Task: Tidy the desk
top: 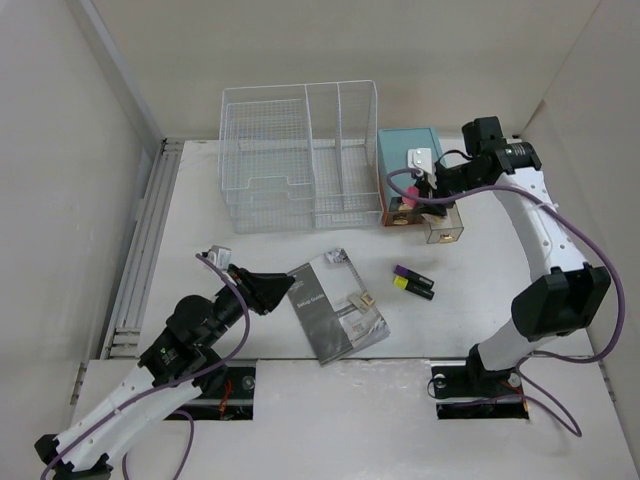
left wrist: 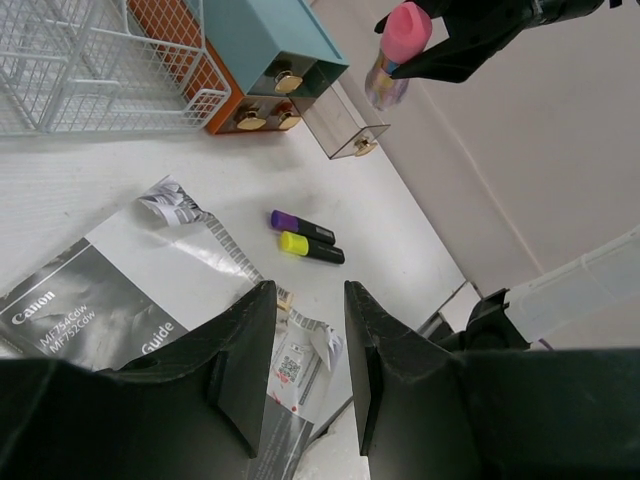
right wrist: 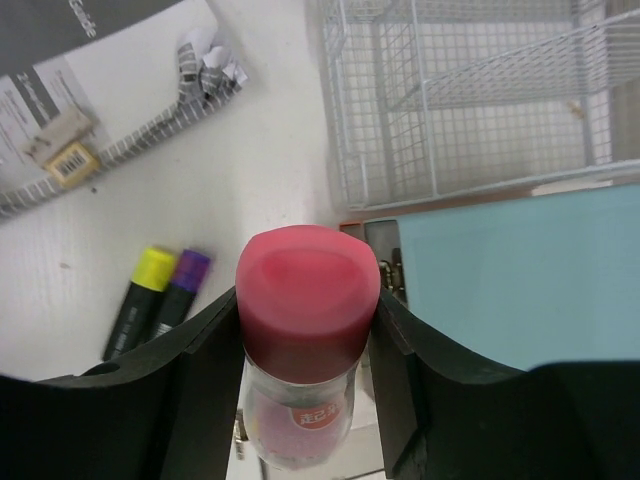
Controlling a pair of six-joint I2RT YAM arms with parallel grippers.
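Grey Canon Setup Guide (top: 335, 310) on desk (top: 200, 235), pink-capped bottle (right wrist: 308, 280) — in right pincer (right wrist: 308, 350)

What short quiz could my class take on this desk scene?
1. True or false: the left gripper holds something.
2. The right gripper grips: A a cup; B a pink-capped bottle; C a spoon.
3. How many markers lie on the desk?
Key: 1 false; 2 B; 3 two.
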